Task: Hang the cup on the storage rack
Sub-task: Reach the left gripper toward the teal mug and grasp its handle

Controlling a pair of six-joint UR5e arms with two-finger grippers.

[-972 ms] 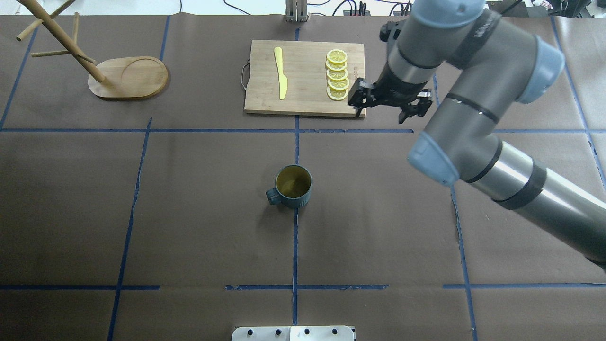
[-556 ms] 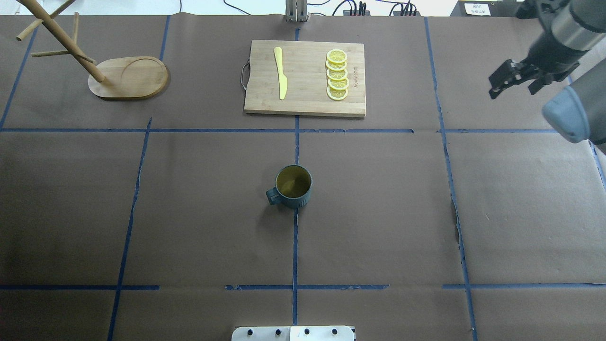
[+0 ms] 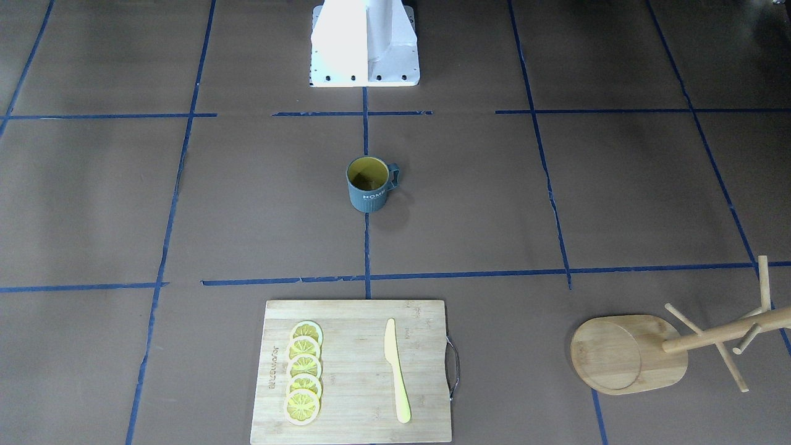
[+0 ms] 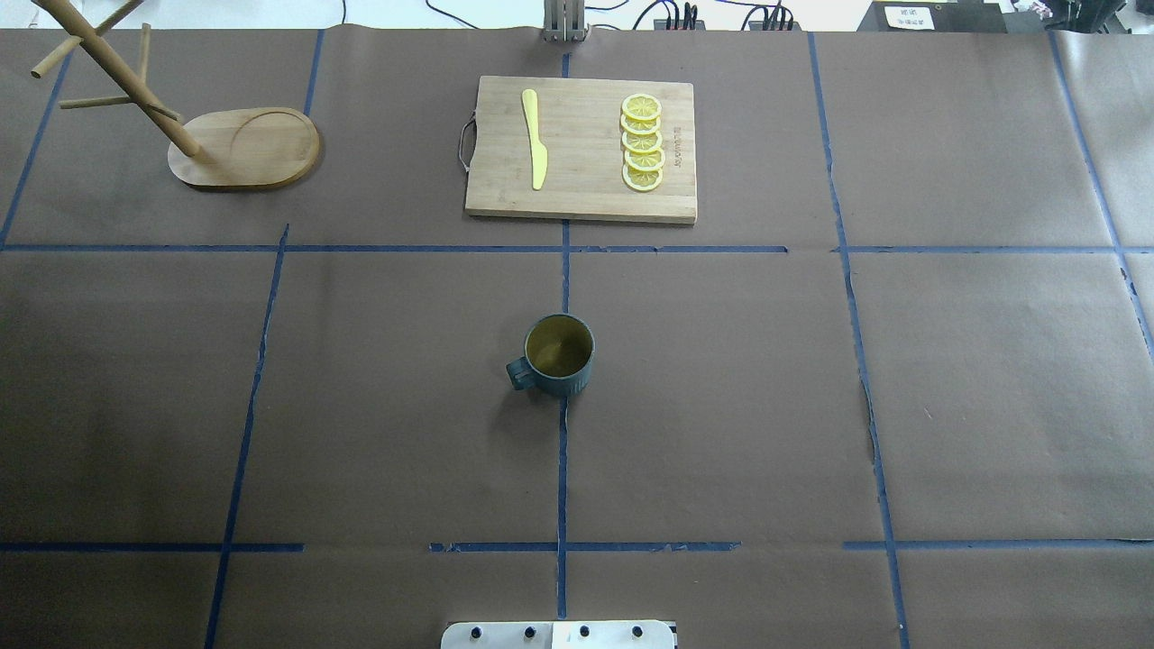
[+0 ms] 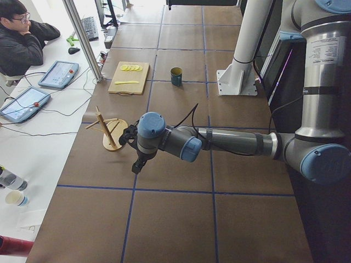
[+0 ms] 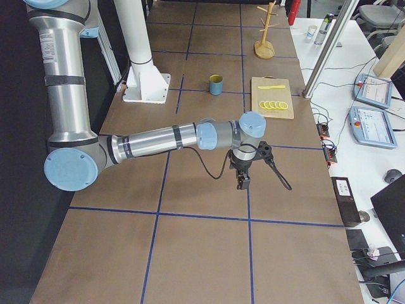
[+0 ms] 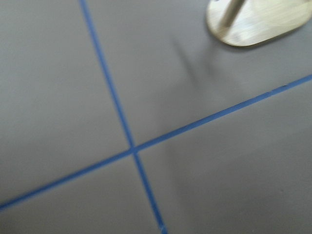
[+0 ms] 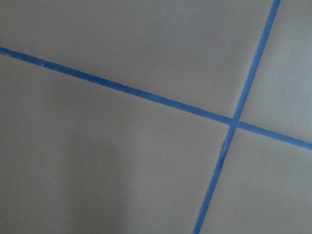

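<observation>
The dark teal cup [image 4: 559, 356] stands upright at the table's middle, yellow inside, handle toward the robot's left; it also shows in the front view [image 3: 368, 184]. The wooden storage rack [image 4: 243, 147] stands at the far left with its pegs empty, and its oval base shows in the left wrist view [image 7: 258, 19]. Neither gripper shows in the overhead or front view. In the exterior left view my left gripper [image 5: 135, 164] hangs over the table near the rack [image 5: 112, 134]. In the exterior right view my right gripper [image 6: 242, 180] hangs over the table's right end. Both are open.
A bamboo cutting board [image 4: 581, 149] at the far middle holds a yellow knife [image 4: 535, 140] and a row of lemon slices [image 4: 642, 142]. Blue tape lines cross the brown table cover. An operator [image 5: 22, 38] sits at a side desk.
My right arm has swung from over the cutting board's right end out past the right edge of the overhead view. The cup and rack have not moved.
</observation>
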